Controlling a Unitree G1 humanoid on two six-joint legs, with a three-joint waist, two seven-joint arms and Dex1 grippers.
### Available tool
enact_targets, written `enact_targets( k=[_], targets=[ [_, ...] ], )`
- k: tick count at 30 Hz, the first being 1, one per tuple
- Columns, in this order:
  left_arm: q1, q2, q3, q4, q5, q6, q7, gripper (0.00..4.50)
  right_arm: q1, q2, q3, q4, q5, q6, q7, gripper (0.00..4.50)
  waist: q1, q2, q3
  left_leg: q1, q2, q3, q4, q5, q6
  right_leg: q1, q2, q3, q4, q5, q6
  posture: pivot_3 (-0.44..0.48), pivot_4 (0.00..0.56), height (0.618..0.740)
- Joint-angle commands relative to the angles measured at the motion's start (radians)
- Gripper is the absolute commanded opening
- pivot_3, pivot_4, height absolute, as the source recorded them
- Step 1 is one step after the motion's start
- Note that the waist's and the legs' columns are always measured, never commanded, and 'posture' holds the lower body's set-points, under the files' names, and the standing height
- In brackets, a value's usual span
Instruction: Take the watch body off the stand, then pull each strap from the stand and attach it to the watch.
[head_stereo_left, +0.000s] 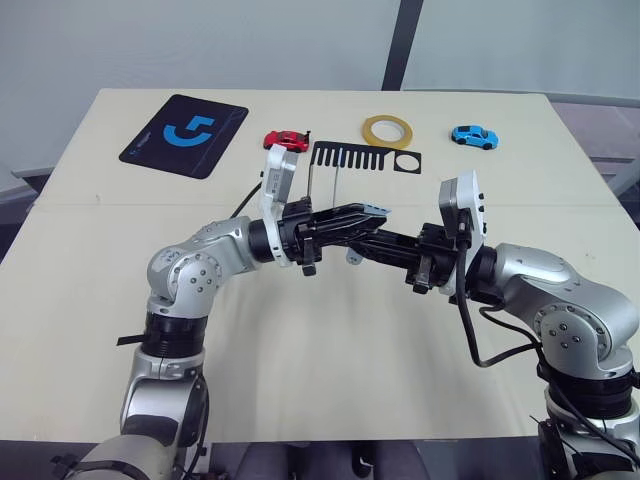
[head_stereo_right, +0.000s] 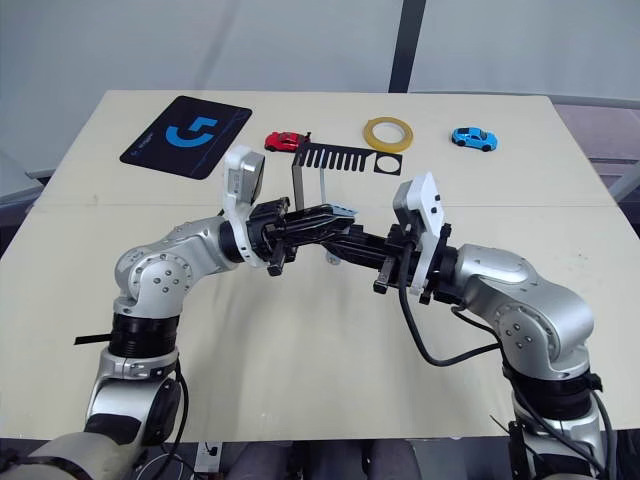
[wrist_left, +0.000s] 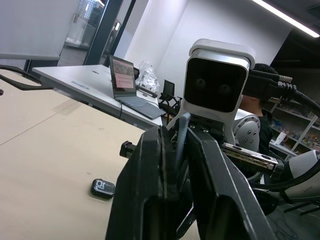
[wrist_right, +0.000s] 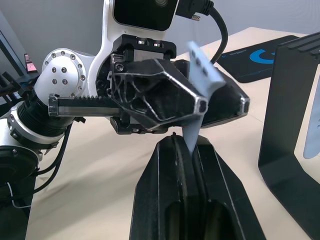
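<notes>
- Both grippers meet mid-bench above the surface, fingertips touching.
- Left gripper (head_stereo_left: 372, 212) closing on a pale grey-blue strap (wrist_right: 202, 75).
- Right gripper (wrist_right: 184, 145) pinches the same strap's lower end.
- Watch body (wrist_left: 103, 188) lies loose on the bench, apart from both grippers.
- Stand (head_stereo_left: 345, 158) upright near the far edge, between red toy car (head_stereo_left: 285, 139) and tape roll (head_stereo_left: 389, 130).

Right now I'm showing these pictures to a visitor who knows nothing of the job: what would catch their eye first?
Probably the two grippers meeting fingertip to fingertip above the middle of the table, right gripper pinching one pale strap and left gripper closing on it. Behind them stands the black stand, flanked by a red toy car and a yellow tape roll.
</notes>
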Motion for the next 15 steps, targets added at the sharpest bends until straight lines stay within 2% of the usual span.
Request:
enact_targets(
  k=[1,14,15],
  targets=[
    [-0.018,0.003,0.005,-0.010,-0.011,-0.009,-0.010,0.97,-0.017,-0.013,-0.018,-0.017,0.022,-0.021,0.001,0.00,0.000,0.000,0.000,0.000,0.000,0.000,0.000,0.000,0.000,0.000,0.000,0.000,0.000,0.000,0.000,0.000,0.150,0.732],
    [-0.022,-0.013,0.013,-0.013,-0.021,-0.011,0.003,0.97,-0.024,-0.015,-0.015,-0.014,0.025,-0.017,0.004,0.00,0.000,0.000,0.000,0.000,0.000,0.000,0.000,0.000,0.000,0.000,0.000,0.000,0.000,0.000,0.000,0.000,0.150,0.732],
    [-0.024,-0.016,0.016,-0.013,-0.024,-0.011,0.005,0.70,-0.025,-0.015,-0.014,-0.013,0.025,-0.017,0.004,0.00,0.000,0.000,0.000,0.000,0.000,0.000,0.000,0.000,0.000,0.000,0.000,0.000,0.000,0.000,0.000,0.000,0.150,0.732]
  ],
)
